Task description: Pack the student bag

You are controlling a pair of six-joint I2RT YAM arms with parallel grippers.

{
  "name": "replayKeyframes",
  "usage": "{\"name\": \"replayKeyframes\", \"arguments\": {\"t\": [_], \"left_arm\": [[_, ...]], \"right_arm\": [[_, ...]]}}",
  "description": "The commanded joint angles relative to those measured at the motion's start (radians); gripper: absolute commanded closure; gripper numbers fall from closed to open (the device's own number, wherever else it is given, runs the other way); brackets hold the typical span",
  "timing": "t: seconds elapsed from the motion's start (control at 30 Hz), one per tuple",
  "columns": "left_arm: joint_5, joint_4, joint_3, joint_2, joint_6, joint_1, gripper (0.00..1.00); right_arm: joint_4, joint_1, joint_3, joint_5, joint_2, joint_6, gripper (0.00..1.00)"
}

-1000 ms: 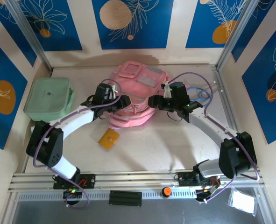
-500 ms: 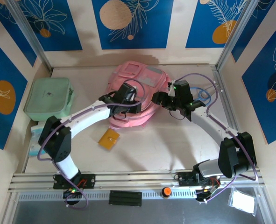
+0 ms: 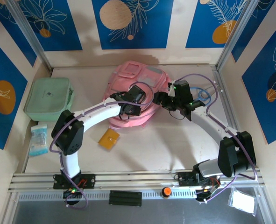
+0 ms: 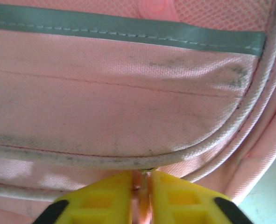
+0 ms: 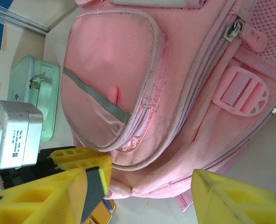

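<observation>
- The left gripper [image 3: 130, 108] [image 4: 141, 179], reaching in from the left, is pinched nearly closed on a thin pinkish sliver at the grey-piped edge of a front pocket of the student bag [image 3: 142, 74] [image 4: 128, 93]. What sort of piece the sliver is cannot be told.
- The right gripper [image 3: 159, 99] [image 5: 151, 171] stands with its yellow fingers [image 5: 77, 186] wide apart at the bag's right side, holding nothing. Whether it touches the fabric cannot be told.
- The pink student bag [image 5: 119, 70] lies flat at the far middle of the bench [image 3: 166, 140], its top close to the back wall and both arms meeting over its near half.
- A mint green zip case [image 3: 49, 99] [image 5: 39, 93] sits against the left wall, well apart from the bag.
- An orange card [image 3: 109, 138] lies on the bench just in front of the bag's near left corner.
- A small blue-and-white packet [image 3: 38, 140] rests at the left edge, in front of the case.
- Bare bench runs in front of the bag, between the two arms, down to the rail at the near edge. A blue cable loop [image 3: 203, 95] lies at the right, beside the frame.
</observation>
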Motion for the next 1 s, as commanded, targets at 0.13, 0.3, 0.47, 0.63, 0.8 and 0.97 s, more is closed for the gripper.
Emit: {"name": "replayKeyframes", "arguments": {"t": [0.13, 0.3, 0.47, 0.63, 0.8, 0.97], "left_arm": [[0.061, 0.055, -0.024, -0.032, 0.047, -0.002, 1.0], [0.224, 0.22, -0.102, -0.108, 0.097, -0.003, 1.0], [0.367, 0.316, -0.125, -0.127, 0.105, -0.004, 1.0], [0.48, 0.377, -0.105, -0.098, 0.079, -0.004, 1.0], [0.512, 0.408, -0.093, -0.075, 0.061, -0.004, 1.0], [0.513, 0.391, -0.091, -0.063, 0.069, -0.004, 1.0]], "right_arm": [[0.005, -0.005, -0.013, -0.04, 0.01, 0.079, 0.42], [0.032, -0.011, -0.043, -0.043, -0.012, 0.289, 0.47], [0.047, -0.019, -0.031, -0.1, 0.005, 0.439, 0.47], [0.014, -0.025, 0.009, -0.162, 0.062, 0.515, 0.49], [-0.005, -0.032, 0.017, -0.165, 0.089, 0.548, 0.56], [-0.003, -0.038, 0.037, -0.198, 0.128, 0.544, 0.63]]}}
